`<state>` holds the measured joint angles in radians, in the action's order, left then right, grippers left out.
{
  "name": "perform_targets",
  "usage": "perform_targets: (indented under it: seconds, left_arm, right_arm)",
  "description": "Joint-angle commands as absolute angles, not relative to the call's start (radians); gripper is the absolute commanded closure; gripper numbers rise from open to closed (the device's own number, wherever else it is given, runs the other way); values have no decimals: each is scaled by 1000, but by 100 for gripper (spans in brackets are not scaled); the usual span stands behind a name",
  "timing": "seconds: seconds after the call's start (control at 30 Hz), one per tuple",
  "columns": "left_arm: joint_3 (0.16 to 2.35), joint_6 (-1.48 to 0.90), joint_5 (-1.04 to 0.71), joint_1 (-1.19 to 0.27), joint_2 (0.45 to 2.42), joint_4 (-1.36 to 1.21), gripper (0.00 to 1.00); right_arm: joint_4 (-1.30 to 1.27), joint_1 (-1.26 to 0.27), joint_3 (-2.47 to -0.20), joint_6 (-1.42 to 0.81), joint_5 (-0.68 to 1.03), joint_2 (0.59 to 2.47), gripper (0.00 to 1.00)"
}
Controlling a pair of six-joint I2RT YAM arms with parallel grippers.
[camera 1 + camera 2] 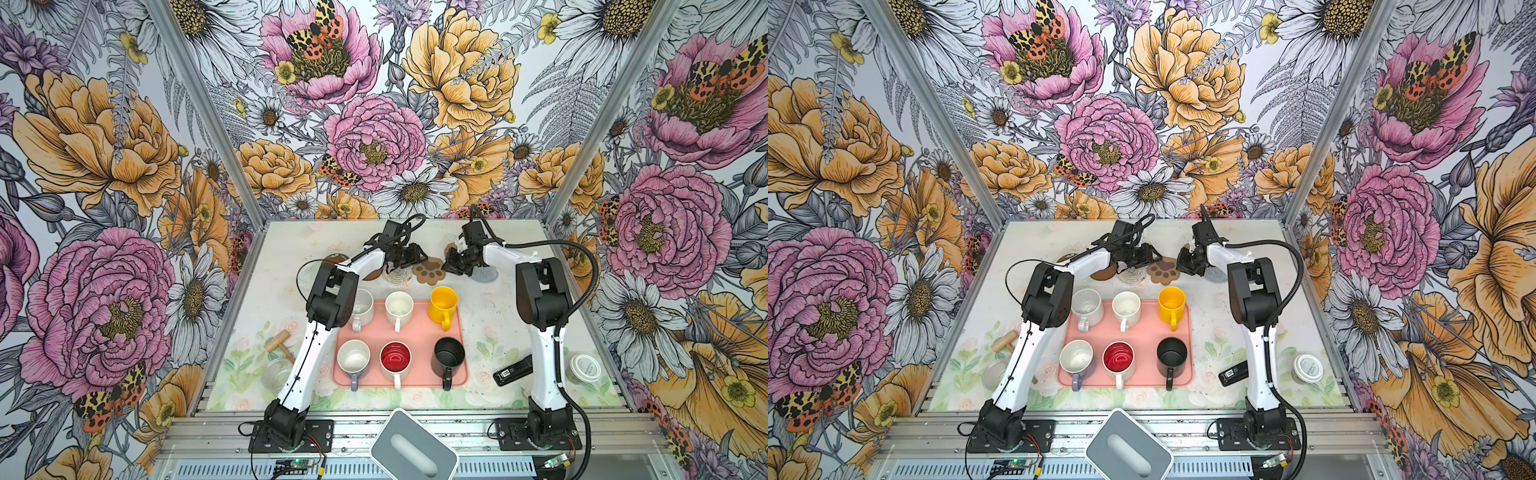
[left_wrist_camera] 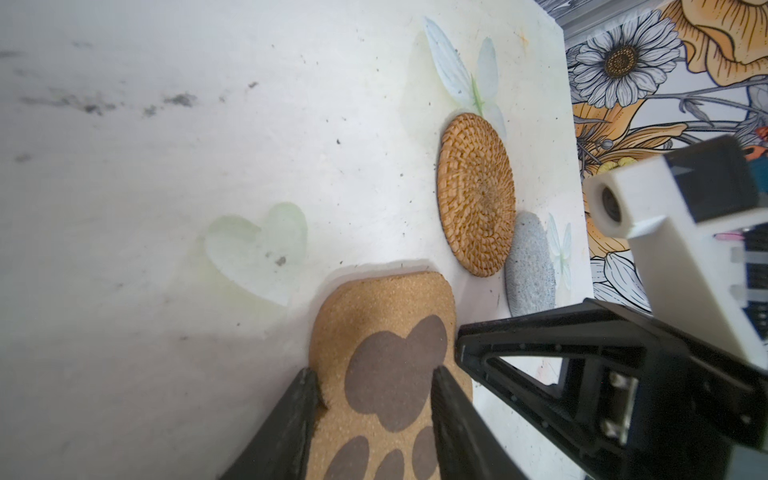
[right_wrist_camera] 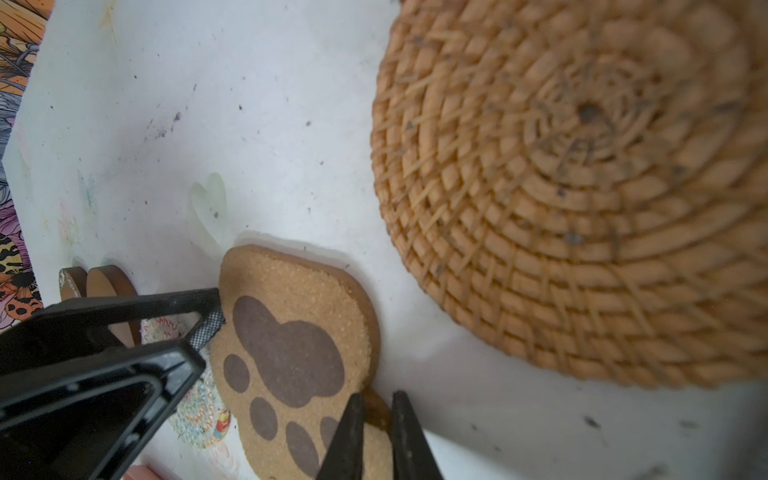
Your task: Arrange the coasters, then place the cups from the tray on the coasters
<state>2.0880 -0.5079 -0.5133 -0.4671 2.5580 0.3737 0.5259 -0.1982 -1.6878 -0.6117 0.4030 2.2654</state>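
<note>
The paw-print coaster (image 1: 428, 271) lies between both grippers at the back of the table, behind the tray (image 1: 419, 334). My right gripper (image 3: 378, 411) is shut on its rim. My left gripper (image 2: 374, 395) stands open astride it, one fingertip (image 3: 210, 322) touching its edge. Around it lie the tan rattan coaster (image 2: 476, 195), the grey-blue woven one (image 2: 530, 266), the whitish woven one (image 1: 397, 276) and two brown discs (image 3: 112, 286). Six cups stand on the tray: two white (image 1: 399, 305), yellow (image 1: 444, 303), lavender (image 1: 353, 357), red-lined (image 1: 395, 357), black (image 1: 448, 353).
A wooden mallet (image 1: 279, 345) and a clear glass jar (image 1: 276, 374) sit left of the tray. A black device (image 1: 513, 371) and a white-lidded container (image 1: 585, 368) sit to its right. A grey rounded box (image 1: 415, 446) stands at the front edge.
</note>
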Motion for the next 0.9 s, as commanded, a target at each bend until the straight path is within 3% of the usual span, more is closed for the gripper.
perform_targets:
  seconds: [0.0, 0.67, 0.87]
  left_arm:
    - [2079, -483, -490, -486, 2561, 499, 49]
    - [2283, -520, -484, -424, 2579, 525, 43]
    - [2245, -523, -492, -389, 2524, 525, 43]
  right_arm:
    - [555, -227, -1658, -606, 399, 2256, 84]
    - [550, -221, -1682, -635, 308, 2184, 83]
    - [550, -219, -1671, -626, 307, 2143, 83]
